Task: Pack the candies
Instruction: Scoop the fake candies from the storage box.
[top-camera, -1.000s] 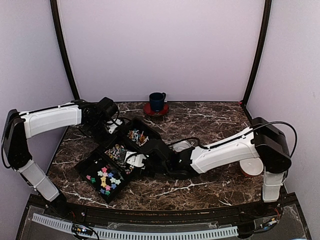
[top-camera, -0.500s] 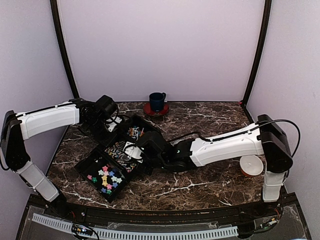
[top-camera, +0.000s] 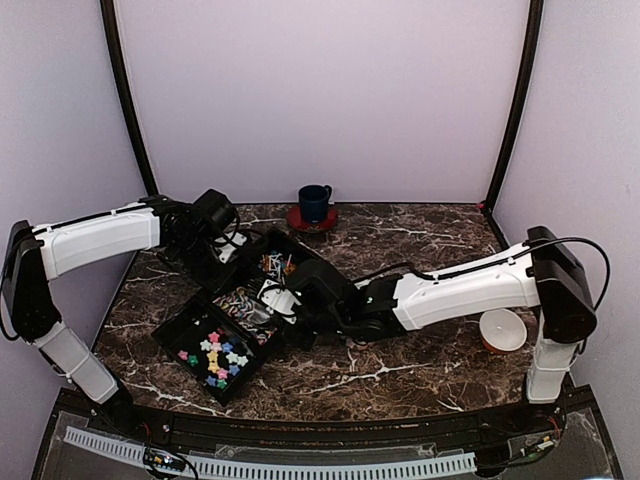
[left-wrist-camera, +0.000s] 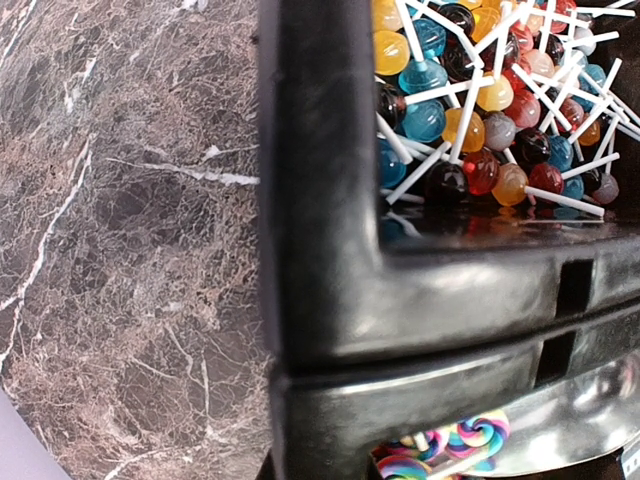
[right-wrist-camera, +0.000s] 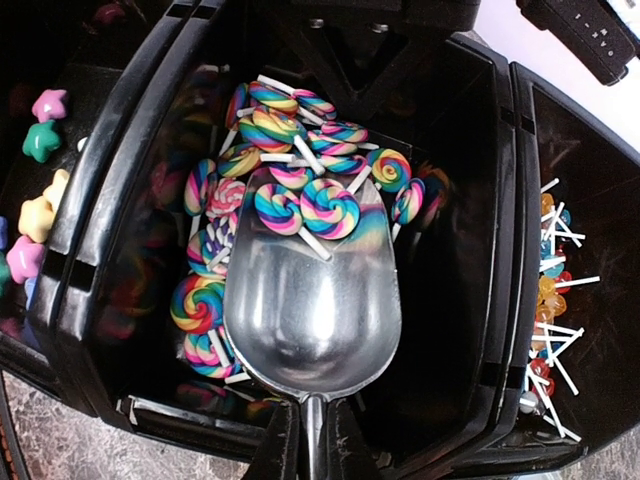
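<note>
The dark marble table (top-camera: 430, 240) fills the lower half of the overhead view. The right arm (top-camera: 470, 290) stretches across it from the right edge toward the centre left, and the left arm (top-camera: 100, 238) reaches in from the left edge. A black tray (right-wrist-camera: 105, 215) with three compartments lies diagonally at centre left, between the two arm ends. The left gripper (top-camera: 222, 248) sits at the tray's upper left side. Its jaws are drawn close together, and its wrist view shows the tray's black wall close up, with candies and the table beside it, so whether it pinches that wall cannot be told. The right gripper (right-wrist-camera: 312, 440) is clamped tight on the handle of a metal scoop (right-wrist-camera: 315, 300), whose bowl lies in the middle compartment, pointing toward the top of that frame. A blue cup (top-camera: 314, 202) stands on a red saucer (top-camera: 300, 222) at the back centre of the table. A white disc (top-camera: 503, 328) lies near the right edge. The candies (right-wrist-camera: 265, 125) are all in the tray. Swirl lollipops (right-wrist-camera: 200, 305) fill the middle compartment, and two of them rest in the front of the scoop bowl. Ball lollipops (left-wrist-camera: 480, 110) with white sticks fill the compartment toward the back, and small star-shaped pieces (top-camera: 215, 355) lie in the nearest one.
</note>
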